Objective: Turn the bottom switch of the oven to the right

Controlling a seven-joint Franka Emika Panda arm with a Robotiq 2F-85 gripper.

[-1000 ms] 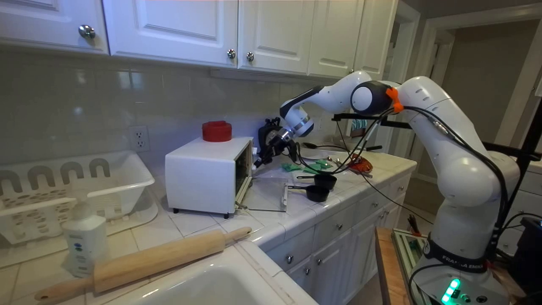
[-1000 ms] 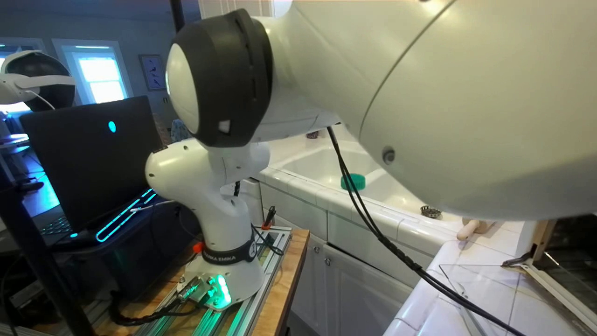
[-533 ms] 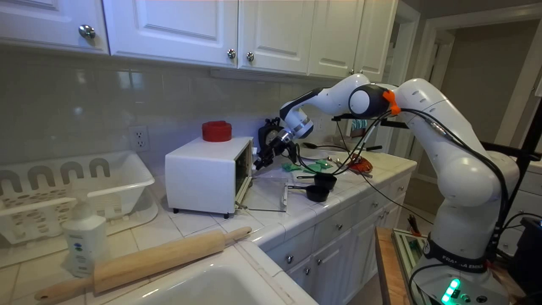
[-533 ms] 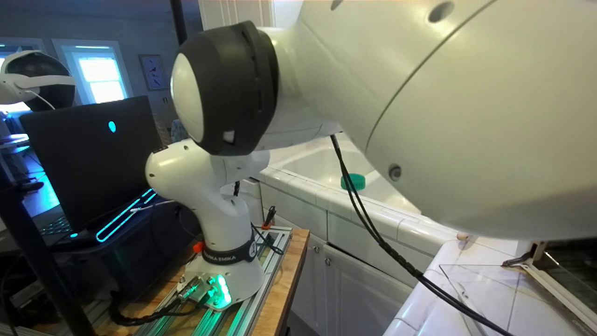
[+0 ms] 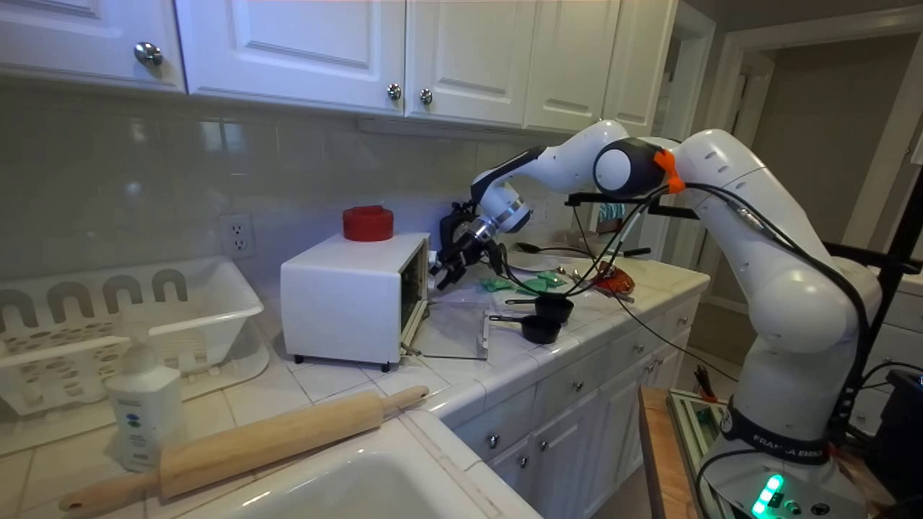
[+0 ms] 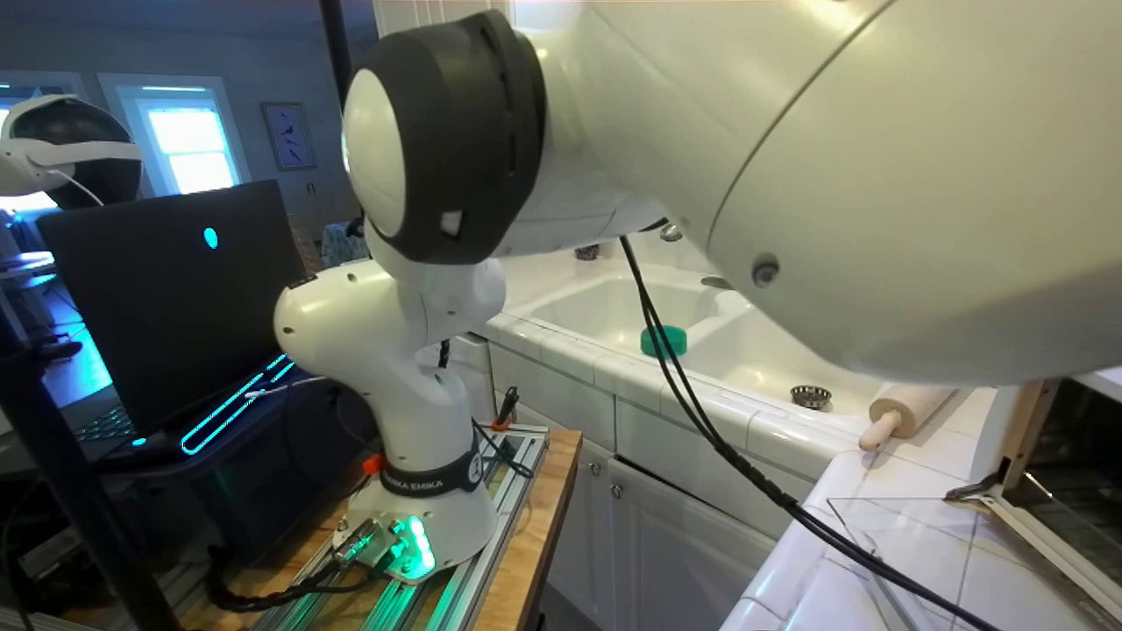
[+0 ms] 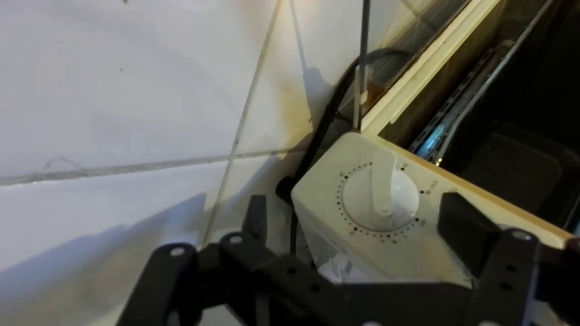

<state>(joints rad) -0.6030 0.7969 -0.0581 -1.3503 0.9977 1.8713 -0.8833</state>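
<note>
The white oven (image 5: 342, 303) stands on the tiled counter, its front facing my arm. In the wrist view its bottom switch, a round white dial (image 7: 403, 199) with a raised grip bar, sits near a lower corner of the pale control panel (image 7: 408, 253). The bar points towards the top of that view. My gripper (image 7: 355, 199) is open, one finger (image 7: 256, 217) to the left of the dial and the opposite finger to its right over the panel. Gaps show between both fingers and the dial. In an exterior view the gripper (image 5: 438, 278) is right at the oven's front.
The oven's glass door (image 5: 454, 335) hangs open over the counter. A black cord (image 7: 324, 122) runs beside the panel. On the oven's top is a red container (image 5: 368, 223). Two small black pans (image 5: 539, 329) stand in front, with green packets (image 5: 532, 285) behind.
The gripper's fingers have spread apart from nearly together. The arm dipped a little and rose again, with the gripper shifting slightly left. The oven and red container sit marginally further left.
</note>
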